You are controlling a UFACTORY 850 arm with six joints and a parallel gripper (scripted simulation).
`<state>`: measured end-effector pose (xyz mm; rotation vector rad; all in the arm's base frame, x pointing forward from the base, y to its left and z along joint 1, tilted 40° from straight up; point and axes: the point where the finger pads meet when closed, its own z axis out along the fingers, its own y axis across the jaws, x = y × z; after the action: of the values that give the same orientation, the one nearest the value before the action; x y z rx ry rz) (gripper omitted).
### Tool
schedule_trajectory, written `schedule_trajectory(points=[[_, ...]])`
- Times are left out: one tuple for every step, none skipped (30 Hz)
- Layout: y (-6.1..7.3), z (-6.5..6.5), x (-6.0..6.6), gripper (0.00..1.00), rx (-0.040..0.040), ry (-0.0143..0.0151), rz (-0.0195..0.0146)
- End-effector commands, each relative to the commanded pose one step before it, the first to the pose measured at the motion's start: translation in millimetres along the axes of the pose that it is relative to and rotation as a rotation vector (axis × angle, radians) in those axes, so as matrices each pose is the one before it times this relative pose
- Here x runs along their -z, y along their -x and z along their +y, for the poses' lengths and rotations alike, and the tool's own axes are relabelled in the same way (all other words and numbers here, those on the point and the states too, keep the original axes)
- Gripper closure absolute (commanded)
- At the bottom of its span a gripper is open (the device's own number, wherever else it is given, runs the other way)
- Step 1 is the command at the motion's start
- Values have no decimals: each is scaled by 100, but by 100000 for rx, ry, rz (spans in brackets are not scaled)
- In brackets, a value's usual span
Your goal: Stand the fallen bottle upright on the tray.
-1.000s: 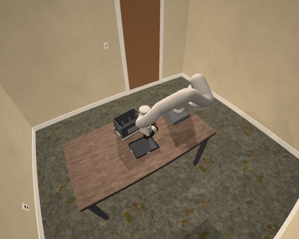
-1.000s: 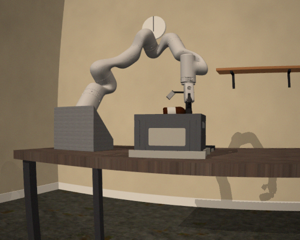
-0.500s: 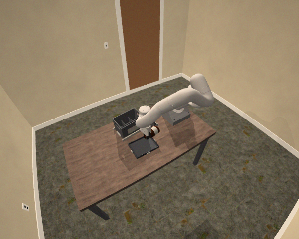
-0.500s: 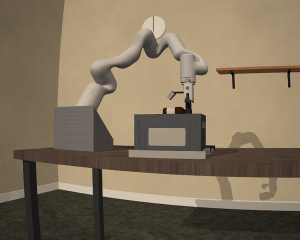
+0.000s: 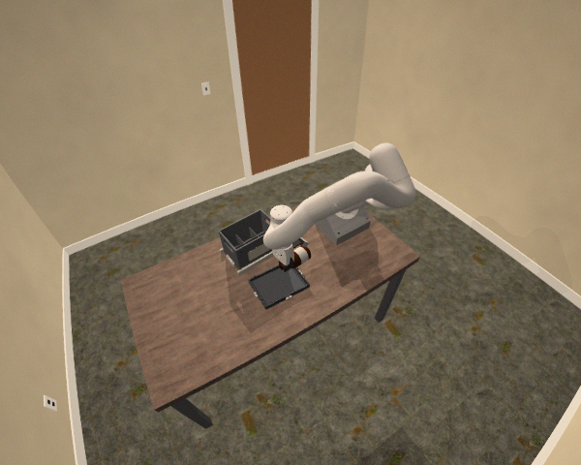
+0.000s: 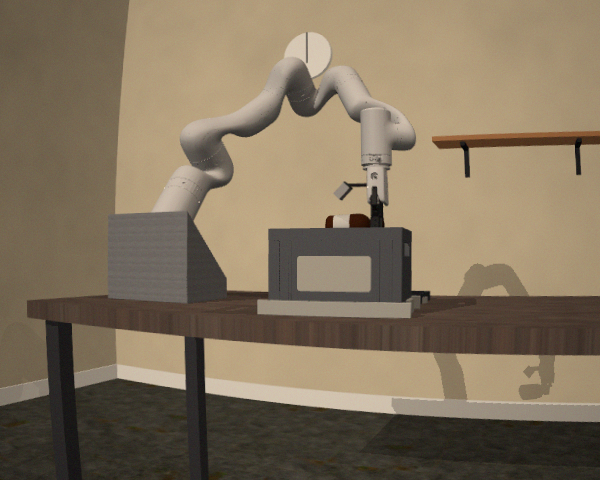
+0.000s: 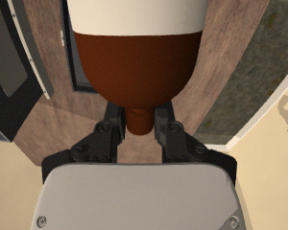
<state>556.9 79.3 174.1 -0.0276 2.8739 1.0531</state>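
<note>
Top, exterior and wrist views of a single white arm (image 5: pixel 330 200) mounted on a grey pedestal (image 6: pixel 135 258) at one end of a wooden table (image 5: pixel 191 330). The gripper (image 7: pixel 139 129) points straight down and is clamped on the narrow neck of a brown bottle (image 7: pixel 138 73) with a white label band; in the wrist view the two dark fingers press against either side of the neck. The bottle (image 6: pixel 348 221) lies horizontal and is carried in the air, its body extending sideways from the gripper (image 6: pixel 376 217) toward the pedestal, just above the level of the top rim of a dark grey crate (image 6: pixel 290 263). The crate (image 5: pixel 230 234) has internal dividers, rests on a pale flat base (image 6: pixel 336 308) and stands level on the table. In the top view the bottle (image 5: pixel 300 254) hangs between the crate and the pedestal side, near the far corner of a flat dark tray (image 5: pixel 260 293) that lies on the table just beside the crate. Whether the bottle is directly over the tray's edge or slightly outside it cannot be settled from this angle. A brown door (image 5: pixel 273 84) stands in the far wall, and a wooden wall shelf (image 6: pixel 520 139) and a round white wall clock (image 6: pixel 316 51) appear behind the arm in the exterior view.
</note>
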Motion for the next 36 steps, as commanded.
schedule_trajectory(points=[[73,7,76,100,27,-24,-162],[0,0,0,100,-9,0,0],[0,0,0,100,-61,0,0],[0,0,0,100,-154,0,0],[0,0,0,100,-279,0,0],[0,0,0,100,-426,0,0],[0,0,0,100,0,0,0],[0,0,0,100,0,0,0],[0,0,0,100,-587,0,0],[0,0,0,100,-754,0,0],[0,0,0,100,-920,0,0],[0,0,0,100,-1079,0,0],[0,0,0,100,-1225,0,0],[0,0,0,100,-1354,0,0],[0,0,0,100,-1462,0,0],[0,0,0,100,-1545,0,0],[0,0,0,100,-1603,0,0],[0,0,0,100,-1631,0,0],[0,0,0,100,-1631,0,0],[0,0,0,100,-1603,0,0],[0,0,0,100,-1545,0,0],[0,0,0,100,-1462,0,0],[0,0,0,100,-1354,0,0],[0,0,0,100,0,0,0],[0,0,0,100,0,0,0],[0,0,0,100,-1225,0,0],[0,0,0,100,-1079,0,0],[0,0,0,100,-920,0,0],[0,0,0,100,-754,0,0],[0,0,0,100,-587,0,0],[0,0,0,100,-426,0,0],[0,0,0,100,-279,0,0],[0,0,0,100,-154,0,0],[0,0,0,100,-61,0,0],[0,0,0,100,-9,0,0],[0,0,0,100,0,0,0]])
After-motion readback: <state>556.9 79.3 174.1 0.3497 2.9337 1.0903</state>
